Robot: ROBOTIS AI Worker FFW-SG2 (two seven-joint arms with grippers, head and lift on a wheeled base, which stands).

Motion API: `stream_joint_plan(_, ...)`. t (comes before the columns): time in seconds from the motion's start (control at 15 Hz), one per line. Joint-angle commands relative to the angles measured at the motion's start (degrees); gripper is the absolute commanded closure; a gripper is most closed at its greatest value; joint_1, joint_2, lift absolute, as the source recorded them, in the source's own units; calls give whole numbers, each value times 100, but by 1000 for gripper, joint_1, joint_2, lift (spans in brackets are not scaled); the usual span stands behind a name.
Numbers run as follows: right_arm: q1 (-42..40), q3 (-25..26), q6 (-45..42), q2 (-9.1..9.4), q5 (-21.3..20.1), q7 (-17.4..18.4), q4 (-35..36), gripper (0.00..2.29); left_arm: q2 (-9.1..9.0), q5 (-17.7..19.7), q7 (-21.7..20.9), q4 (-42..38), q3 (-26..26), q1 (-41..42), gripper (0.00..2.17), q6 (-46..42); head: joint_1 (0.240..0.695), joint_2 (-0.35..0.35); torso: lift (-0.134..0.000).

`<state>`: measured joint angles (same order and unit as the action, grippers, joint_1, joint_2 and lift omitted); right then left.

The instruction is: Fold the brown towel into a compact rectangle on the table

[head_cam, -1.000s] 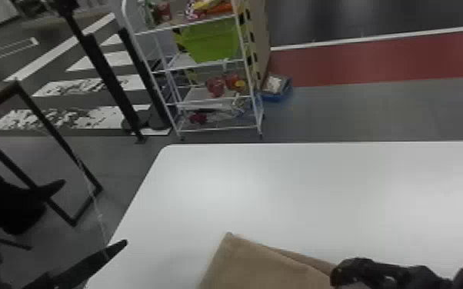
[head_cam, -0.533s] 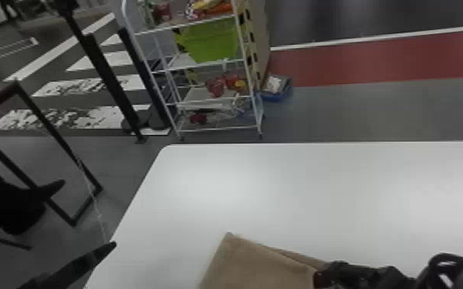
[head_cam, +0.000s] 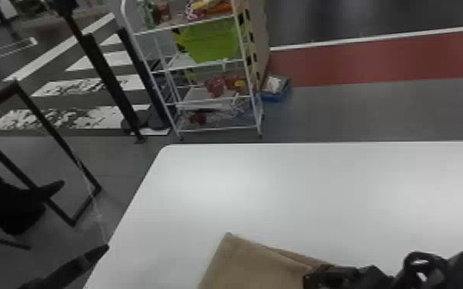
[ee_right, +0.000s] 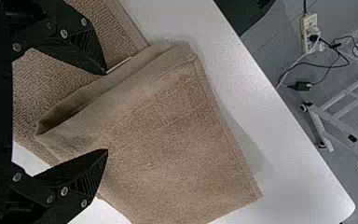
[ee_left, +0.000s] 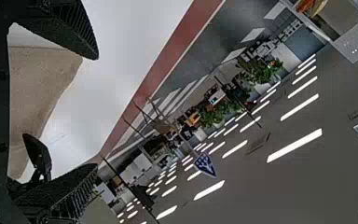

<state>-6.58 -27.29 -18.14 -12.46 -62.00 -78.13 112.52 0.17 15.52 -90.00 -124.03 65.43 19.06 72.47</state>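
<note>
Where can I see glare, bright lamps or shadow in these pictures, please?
Head view: soft glare patches on the white table; left wrist view: ceiling lights shine as white strips; right wrist view: a faint shadow on the table beside the brown towel.

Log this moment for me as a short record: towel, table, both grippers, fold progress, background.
towel: brown, on the white table, one folded section lying over another layer
left gripper: open, by the table's left edge in the head view
right gripper: open, fingers over the towel, spread apart
fold progress: partly folded; layers askew, not yet a neat rectangle
background: white rack with a green bin, beyond the table
</note>
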Motion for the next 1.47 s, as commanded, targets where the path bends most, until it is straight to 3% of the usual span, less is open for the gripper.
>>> stream_joint_plan(0.0, 7, -39, 0, 33, -66, -19, -28, 451, -32, 39, -57, 2, 57, 1, 63, 9, 695, 350, -122)
stream_joint_plan(0.4, 60, -48, 193, 112, 39, -19, -28, 782, -32, 57, -57, 2, 57, 1, 63, -8, 695, 350, -122)
stream_joint_plan(0.6, 122, -39, 281, 112, 127, -19, -2, 788, -32, 57, -57, 2, 57, 1, 63, -8, 695, 350, -122)
stream_joint_plan(0.8, 201, -39, 404, 112, 171, -19, -2, 1271, -32, 57, -57, -16, 40, 1, 63, -8, 695, 350, -122)
stream_joint_plan(1.2, 280, 66, 492, 94, 329, -19, 112, 1301, -32, 30, -57, -42, -83, -16, 63, -8, 695, 350, -122)
stream_joint_plan(1.4, 262, 242, 721, -134, 549, -19, 613, 1301, -32, 13, -57, -34, -83, -34, 63, -8, 695, 350, -122)
